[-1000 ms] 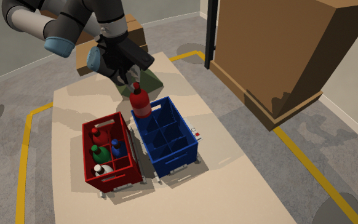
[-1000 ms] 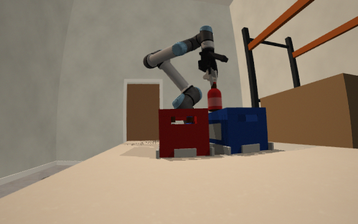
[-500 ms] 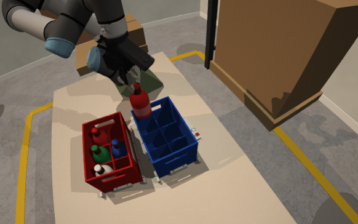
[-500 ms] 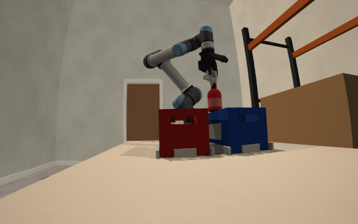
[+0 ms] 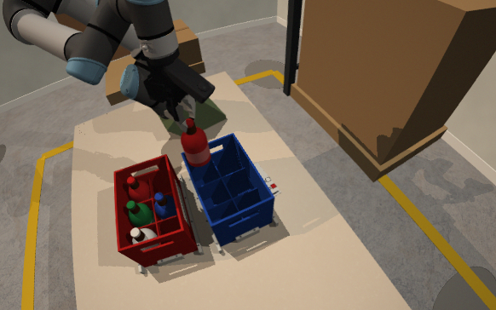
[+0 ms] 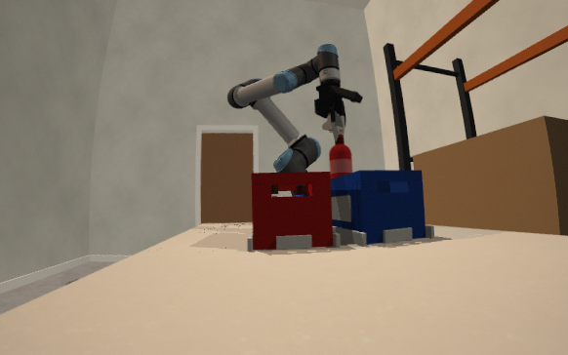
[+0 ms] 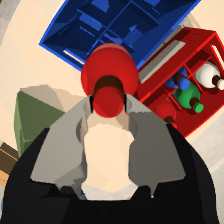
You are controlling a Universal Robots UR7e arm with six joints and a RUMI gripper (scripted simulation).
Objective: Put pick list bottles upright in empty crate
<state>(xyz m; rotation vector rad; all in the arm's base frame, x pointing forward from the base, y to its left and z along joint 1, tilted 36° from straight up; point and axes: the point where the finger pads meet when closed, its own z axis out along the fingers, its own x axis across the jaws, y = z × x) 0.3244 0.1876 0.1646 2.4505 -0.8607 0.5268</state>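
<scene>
My gripper is shut on the neck of a red bottle. The bottle hangs upright over the back left corner of the blue crate, its base about at rim height. No bottle shows in the blue crate. The red crate holds a red bottle, a green bottle, a blue bottle and a white bottle. The pick list shows only partly, behind the blue crate; its lines are unreadable.
Low grey brackets stand around both crates. A green block lies behind the crates, below the gripper. A large cardboard box and a dark rack post stand to the right.
</scene>
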